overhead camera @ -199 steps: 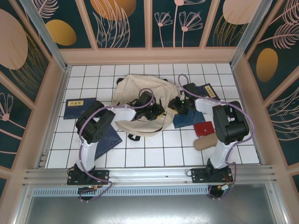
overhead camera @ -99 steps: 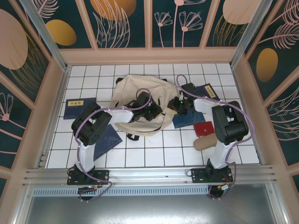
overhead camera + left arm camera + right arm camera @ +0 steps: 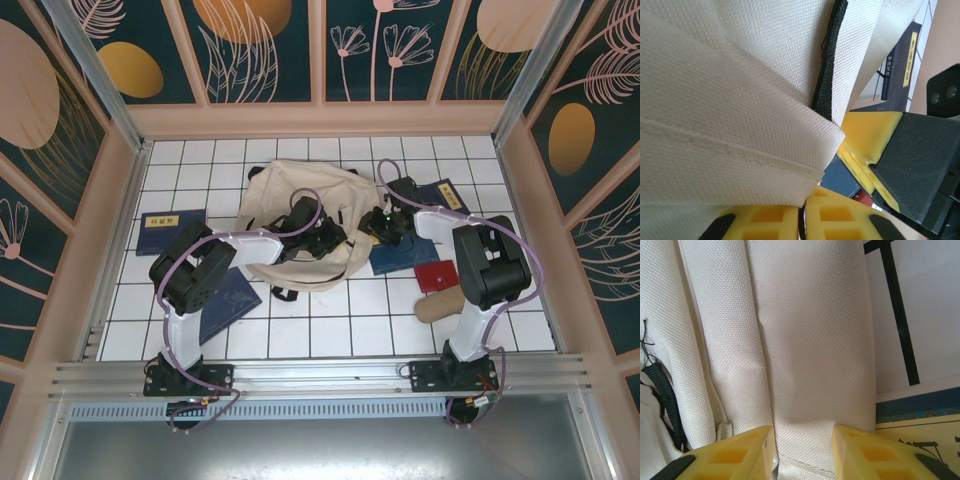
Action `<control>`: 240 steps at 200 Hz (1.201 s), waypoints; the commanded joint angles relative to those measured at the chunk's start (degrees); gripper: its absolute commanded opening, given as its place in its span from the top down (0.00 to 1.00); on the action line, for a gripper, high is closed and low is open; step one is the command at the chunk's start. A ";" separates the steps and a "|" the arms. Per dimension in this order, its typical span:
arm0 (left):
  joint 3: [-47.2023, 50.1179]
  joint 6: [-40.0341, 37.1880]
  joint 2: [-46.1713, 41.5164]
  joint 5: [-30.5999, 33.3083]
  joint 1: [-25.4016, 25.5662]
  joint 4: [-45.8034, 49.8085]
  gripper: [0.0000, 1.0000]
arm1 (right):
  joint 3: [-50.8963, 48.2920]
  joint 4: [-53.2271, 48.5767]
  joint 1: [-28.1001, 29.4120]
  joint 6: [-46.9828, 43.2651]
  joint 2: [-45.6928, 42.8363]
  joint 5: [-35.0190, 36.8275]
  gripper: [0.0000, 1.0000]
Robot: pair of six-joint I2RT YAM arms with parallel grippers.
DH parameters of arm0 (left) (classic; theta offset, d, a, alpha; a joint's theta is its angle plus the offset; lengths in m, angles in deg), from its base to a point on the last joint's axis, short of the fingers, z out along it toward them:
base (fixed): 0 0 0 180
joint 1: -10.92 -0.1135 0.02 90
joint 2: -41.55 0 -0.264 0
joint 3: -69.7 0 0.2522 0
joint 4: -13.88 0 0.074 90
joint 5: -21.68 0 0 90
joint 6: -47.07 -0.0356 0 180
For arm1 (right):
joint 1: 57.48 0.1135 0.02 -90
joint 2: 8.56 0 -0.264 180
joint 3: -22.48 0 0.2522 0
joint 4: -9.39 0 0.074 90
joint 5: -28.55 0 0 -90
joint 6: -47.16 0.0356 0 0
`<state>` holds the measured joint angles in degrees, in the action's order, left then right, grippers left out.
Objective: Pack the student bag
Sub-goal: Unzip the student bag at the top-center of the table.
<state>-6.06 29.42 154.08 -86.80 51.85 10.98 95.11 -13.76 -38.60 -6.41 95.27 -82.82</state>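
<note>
The student bag (image 3: 285, 205) is a large cream fabric backpack lying crumpled on the white tiles in the middle. My left gripper (image 3: 326, 240) sits at its near right edge. In the left wrist view its yellow fingers (image 3: 760, 222) are almost together, pinching the bag's folded hem (image 3: 765, 165) beside a dark zipper strip (image 3: 827, 75). My right gripper (image 3: 377, 228) is at the bag's right side. Its jaws stand apart around a thick fold of cream fabric (image 3: 810, 365), which fills the space between the fingertips (image 3: 747, 452). The right gripper's yellow finger (image 3: 872, 130) shows close by in the left wrist view.
Navy books (image 3: 408, 256) lie at the left (image 3: 168, 231), under the left arm (image 3: 230, 298), under the right gripper and at the back right (image 3: 443, 194). A red flat item (image 3: 437, 275) and a tan roll (image 3: 440, 304) lie right of centre. Wooden walls enclose the tiles.
The left arm's elbow has swung a little to the left and its gripper has shifted slightly along the bag's edge. The right arm has hardly moved.
</note>
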 commanded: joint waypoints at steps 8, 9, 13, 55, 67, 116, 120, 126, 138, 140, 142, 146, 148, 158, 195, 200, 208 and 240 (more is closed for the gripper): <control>0.83 -0.46 -0.80 -3.30 0.20 -4.19 0.79 | 0.55 -0.48 0.46 0.47 2.74 1.24 0.63; 0.78 -0.46 -0.72 -3.35 0.16 -4.27 0.78 | 0.59 -0.47 0.46 0.48 2.76 1.24 0.63; 0.53 -0.46 -0.47 -3.48 0.18 -4.48 0.78 | 0.47 -0.53 0.46 0.49 2.75 1.16 0.63; 1.34 -0.03 -0.19 -0.12 0.22 -6.58 0.81 | -0.15 -0.30 0.48 0.42 2.63 1.06 0.63; 1.34 -0.73 -0.09 1.43 0.22 -5.71 0.81 | -0.27 -0.22 0.52 0.49 2.64 0.97 0.63; -1.84 -2.95 3.54 1.30 0.24 -4.04 0.73 | -0.43 0.07 0.55 0.40 2.62 0.79 0.63; -1.95 -3.13 3.65 1.12 0.30 -4.20 0.73 | -0.42 0.07 0.59 0.40 2.61 0.71 0.63; -2.22 -3.38 3.75 1.06 0.20 -4.51 0.73 | -0.42 0.07 0.57 0.32 2.64 0.76 0.63; -2.71 -3.79 3.99 1.01 0.28 -4.40 0.75 | -0.42 0.02 0.55 0.34 2.61 0.80 0.63; -2.76 -3.80 4.01 1.00 0.29 -4.35 0.76 | -0.42 -0.01 0.59 0.32 2.67 0.84 0.63; -2.82 -3.85 4.01 0.99 0.25 -4.28 0.76 | -0.42 -0.04 0.56 0.34 2.62 0.81 0.63; -2.86 -3.88 4.05 0.99 0.24 -4.23 0.77 | -0.35 -0.10 0.55 0.32 2.69 0.80 0.63; -2.87 -3.89 4.09 0.99 0.17 -4.18 0.78 | -0.27 -0.08 0.55 0.27 2.74 0.80 0.63; -2.87 -3.89 4.25 0.99 0.16 -4.05 0.82 | -0.36 -0.09 0.57 0.33 2.75 0.84 0.63; -2.17 -5.19 2.52 2.55 0.22 -1.50 1.00 | 0.79 -1.35 0.56 0.74 3.59 3.27 0.64; -2.09 -5.84 1.93 3.01 0.24 -0.69 1.00 | 1.18 -1.73 0.56 0.75 3.74 3.99 0.65; -2.00 -6.97 0.86 3.77 0.26 0.86 1.00 | 1.62 -2.33 0.62 0.75 4.20 4.83 0.67; -0.26 -11.72 -4.27 5.90 0.20 7.97 1.00 | 3.15 -3.31 0.74 1.76 6.17 8.34 0.74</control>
<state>-7.44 22.91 155.70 -83.43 51.85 12.22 97.47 -13.87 -38.34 -6.02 97.54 -80.85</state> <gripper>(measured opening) 0.050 0.282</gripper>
